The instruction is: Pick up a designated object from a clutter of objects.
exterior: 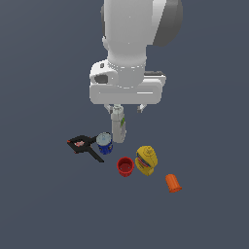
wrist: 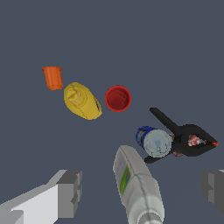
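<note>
The red cup (exterior: 125, 166) stands upright with its mouth up, close beside the yellow mustard bottle (exterior: 146, 160); it also shows in the wrist view (wrist: 117, 98). My gripper (exterior: 125, 108) is open and empty. It hangs above the pale tall bottle (exterior: 118, 127), well short of the red cup. In the wrist view my gripper (wrist: 141, 189) has one finger on each side of the pale bottle (wrist: 138, 183), high above it.
A blue can (exterior: 104, 143) stands next to the pale bottle. A black clamp (exterior: 85, 146) lies on the exterior view's left of the can. A small orange cup (exterior: 173, 183) lies on its side on the exterior view's right of the mustard bottle.
</note>
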`<action>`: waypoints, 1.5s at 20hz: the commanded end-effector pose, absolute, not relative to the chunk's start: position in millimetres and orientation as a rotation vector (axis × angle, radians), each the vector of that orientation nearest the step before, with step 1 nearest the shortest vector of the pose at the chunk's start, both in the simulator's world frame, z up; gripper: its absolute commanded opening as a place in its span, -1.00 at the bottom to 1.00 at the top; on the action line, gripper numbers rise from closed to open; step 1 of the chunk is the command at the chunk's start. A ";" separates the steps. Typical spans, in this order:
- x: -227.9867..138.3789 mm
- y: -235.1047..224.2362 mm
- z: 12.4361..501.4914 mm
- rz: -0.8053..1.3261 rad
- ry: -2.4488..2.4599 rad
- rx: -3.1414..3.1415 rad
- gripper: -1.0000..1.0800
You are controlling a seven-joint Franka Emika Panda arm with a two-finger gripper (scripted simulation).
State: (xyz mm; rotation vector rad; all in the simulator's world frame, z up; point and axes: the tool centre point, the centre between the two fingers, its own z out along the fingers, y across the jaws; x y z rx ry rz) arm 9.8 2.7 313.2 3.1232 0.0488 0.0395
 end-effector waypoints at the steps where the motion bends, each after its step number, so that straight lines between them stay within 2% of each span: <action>1: 9.8 2.7 313.2 0.039 0.049 3.123 0.92; 17: 16.3 17.5 326.0 0.076 0.143 3.127 0.92; 24: 30.7 16.0 304.1 0.067 0.221 3.120 0.92; 30: 51.5 13.4 266.1 0.052 0.347 3.106 0.92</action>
